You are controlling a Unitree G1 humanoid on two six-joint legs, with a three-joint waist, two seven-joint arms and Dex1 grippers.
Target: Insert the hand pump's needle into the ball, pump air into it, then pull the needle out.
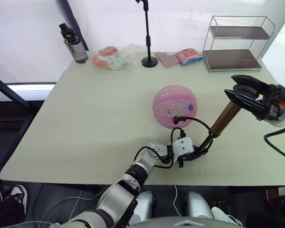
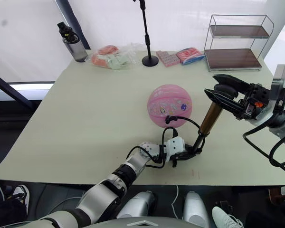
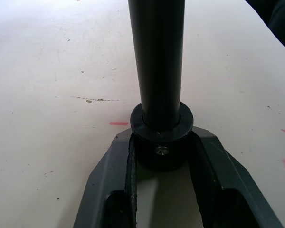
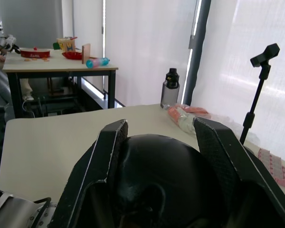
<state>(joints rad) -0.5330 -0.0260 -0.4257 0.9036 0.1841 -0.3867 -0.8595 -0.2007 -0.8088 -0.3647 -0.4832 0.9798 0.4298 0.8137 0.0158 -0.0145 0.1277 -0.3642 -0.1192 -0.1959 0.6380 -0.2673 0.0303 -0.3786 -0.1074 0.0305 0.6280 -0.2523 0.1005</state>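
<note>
- Ball (image 1: pixel 175 106) sits round near the table's (image 1: pixel 85 123) middle, hose reaching it; needle unclear.
- Left gripper (image 1: pixel 195 153) clamps the hand pump's (image 1: pixel 224 119) base near the front edge.
- Right gripper (image 1: pixel 242 97) grips its handle; pumping apparently underway, pulling out remains.

Pale table (image 1: pixel 85 123), pink ball (image 1: pixel 175 106) mid-table, bottle (image 1: pixel 74 45), packets (image 1: pixel 115 58), stand (image 1: pixel 148 61), wire shelf (image 1: pixel 235 43) along far edge

Your two head views look forward and down over the cream rectangular table (image 1: pixel 85 118) from the near edge, sharing nearly the whole tabletop. Your left wrist view sits very close above the bronze-gold cylindrical hand pump's (image 1: pixel 224 118) black base. Your right wrist view faces level across the table toward the white curtains (image 4: pixel 147 47).
</note>
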